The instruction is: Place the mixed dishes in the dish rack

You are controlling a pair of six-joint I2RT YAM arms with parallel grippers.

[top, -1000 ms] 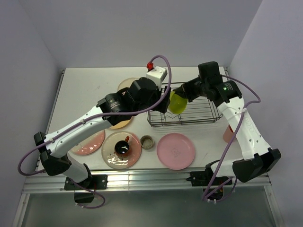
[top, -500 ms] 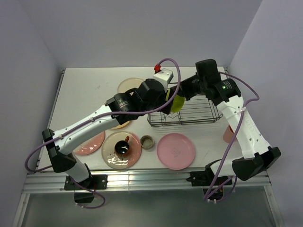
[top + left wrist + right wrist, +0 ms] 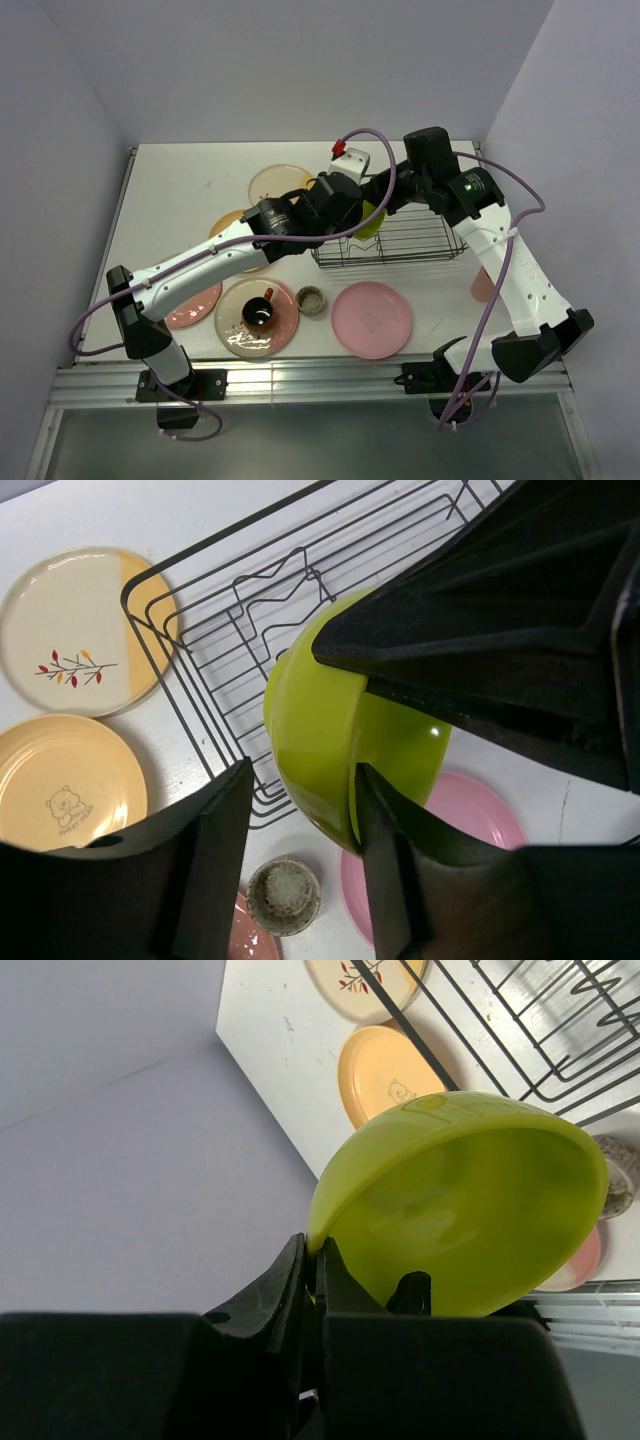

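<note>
Top view: five round plates, one mug, one small cup, one tumbler, one bowl and one rack.

- **Plates:**
  - The cream-and-yellow plate (image 3: 272,183) with a sprig lies upper centre-left.
  - The yellow-orange plate (image 3: 226,224) peeks from under the left arm.
  - A small pink plate (image 3: 190,306) lies lower left.
  - The cream-and-pink plate (image 3: 240,335) carries the dark red mug (image 3: 260,312).
  - A large pink plate (image 3: 372,320) lies lower centre.
- **Cups:** The greenish cup (image 3: 311,300) stands between those last two plates. The salmon-pink tumbler (image 3: 482,285) shows at right, behind the right arm.
- **Rack and bowl:** The dish rack (image 3: 420,240), dark wire, sits centre-right. At its left end the lime-yellow bowl (image 3: 373,218) hangs between the left gripper (image 3: 358,212) and the right gripper (image 3: 384,196).

Left wrist view: the glossy bowl is tipped on edge mid-frame over the rack's wires. The left fingers (image 3: 225,850) stand spread on either side of its wall, with a gap showing beside the left-hand one. The yellow-orange plate bears a small bear drawing with writing too small to read.

Right wrist view: the bowl fills the middle of the frame. The right gripper's fingers are pressed together on its rim at lower left.
</note>
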